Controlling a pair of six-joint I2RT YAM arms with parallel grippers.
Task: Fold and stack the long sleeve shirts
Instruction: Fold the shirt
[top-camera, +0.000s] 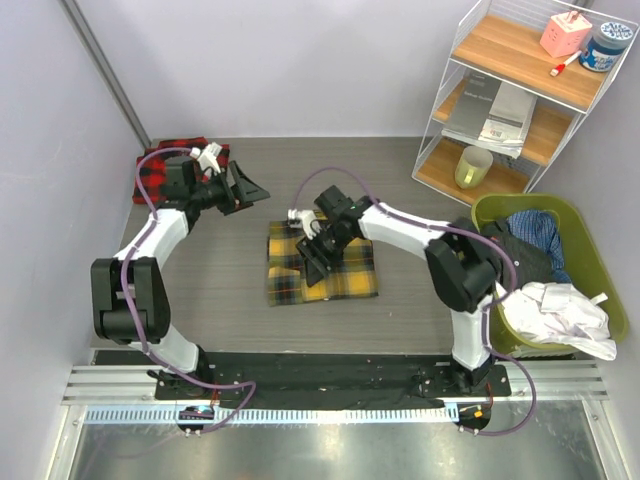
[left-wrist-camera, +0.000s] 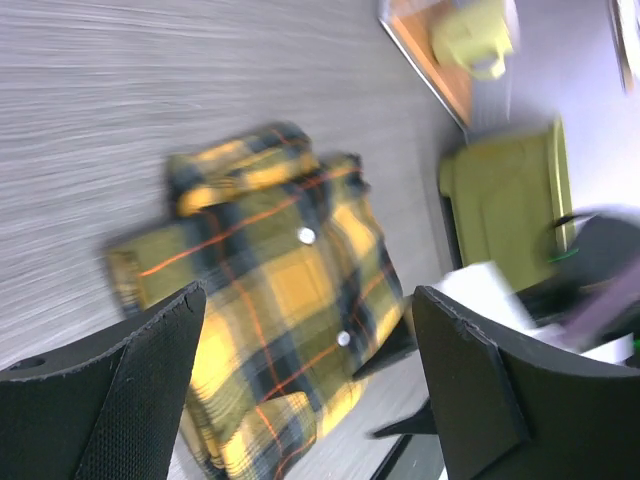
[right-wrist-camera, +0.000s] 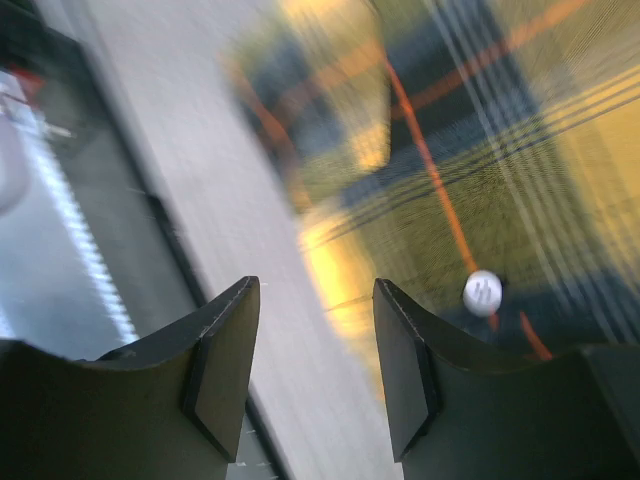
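A yellow-and-black check long sleeve shirt (top-camera: 322, 264) lies folded into a rectangle mid-table, collar and buttons up (left-wrist-camera: 285, 300). A red-and-black check shirt (top-camera: 152, 172) lies folded at the back left, partly hidden by the left arm. My left gripper (top-camera: 250, 190) hangs open in the air between the two shirts, off the yellow shirt's left back corner, empty (left-wrist-camera: 310, 293). My right gripper (top-camera: 318, 262) hovers open just over the yellow shirt's near left part. In its wrist view the open gripper (right-wrist-camera: 315, 290) holds nothing, above the edge of the yellow cloth (right-wrist-camera: 480, 180) beside a white button (right-wrist-camera: 483, 291).
A green basket (top-camera: 598, 262) holding loose clothes stands at the right. A wire shelf rack (top-camera: 520, 100) at the back right carries a green mug (top-camera: 473, 166), books and small items. Walls close in at the left and back.
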